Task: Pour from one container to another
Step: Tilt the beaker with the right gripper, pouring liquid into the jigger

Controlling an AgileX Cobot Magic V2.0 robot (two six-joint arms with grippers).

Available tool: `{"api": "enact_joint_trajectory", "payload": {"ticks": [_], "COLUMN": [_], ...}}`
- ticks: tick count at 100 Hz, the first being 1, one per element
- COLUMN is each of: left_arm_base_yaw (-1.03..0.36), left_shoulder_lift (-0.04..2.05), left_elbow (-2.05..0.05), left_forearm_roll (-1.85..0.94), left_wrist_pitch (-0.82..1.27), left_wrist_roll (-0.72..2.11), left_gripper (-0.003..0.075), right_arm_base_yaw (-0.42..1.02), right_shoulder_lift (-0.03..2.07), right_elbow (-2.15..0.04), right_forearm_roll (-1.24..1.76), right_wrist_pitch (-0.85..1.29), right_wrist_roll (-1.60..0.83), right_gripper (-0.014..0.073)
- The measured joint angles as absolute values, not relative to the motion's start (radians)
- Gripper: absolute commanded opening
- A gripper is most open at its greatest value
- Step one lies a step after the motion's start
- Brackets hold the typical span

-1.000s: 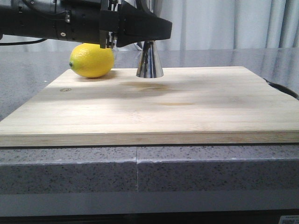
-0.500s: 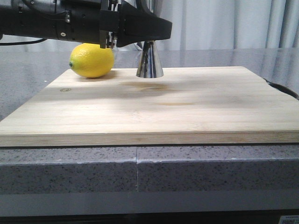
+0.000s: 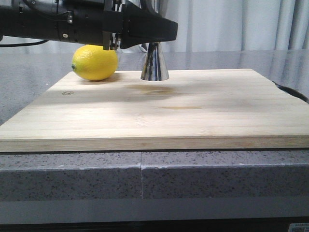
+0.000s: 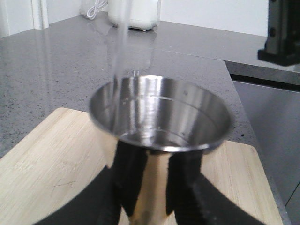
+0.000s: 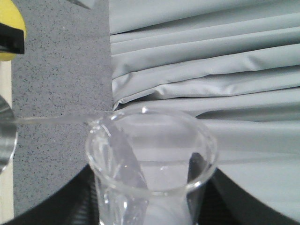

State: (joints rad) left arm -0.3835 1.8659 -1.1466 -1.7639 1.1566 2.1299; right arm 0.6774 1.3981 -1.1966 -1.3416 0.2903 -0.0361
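A lemon lies at the far left corner of the wooden cutting board, which rests on the grey speckled table. Just right of it, near the board's far edge, the steel jigger is held upright in the air. In the left wrist view the left claw is clamped on the jigger's narrow waist, a dark finger on each side, and a thin clear stream falls into its open cup. In the right wrist view the right claw's fingers are closed around the tilted glass beaker, liquid leaving its lip toward the jigger's rim.
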Motion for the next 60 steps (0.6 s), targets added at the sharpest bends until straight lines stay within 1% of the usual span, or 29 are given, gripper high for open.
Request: {"api": "enact_joint_trajectory", "payload": {"ticks": [60], "left_arm_base_yaw": [-0.383], "left_shoulder_lift": [1.866], "left_elbow": [-1.147], "left_forearm_roll": [-1.764], "left_wrist_pitch": [1.157], "left_wrist_roll": [2.130], "left_gripper": [0.0204], "right_arm_base_yaw": [0.677], "right_shoulder_lift": [1.398], "right_elbow": [-1.197], "right_forearm_roll": [-1.391], "right_wrist_pitch": [0.285], "right_wrist_roll": [-0.036], "right_gripper": [0.0279]}}
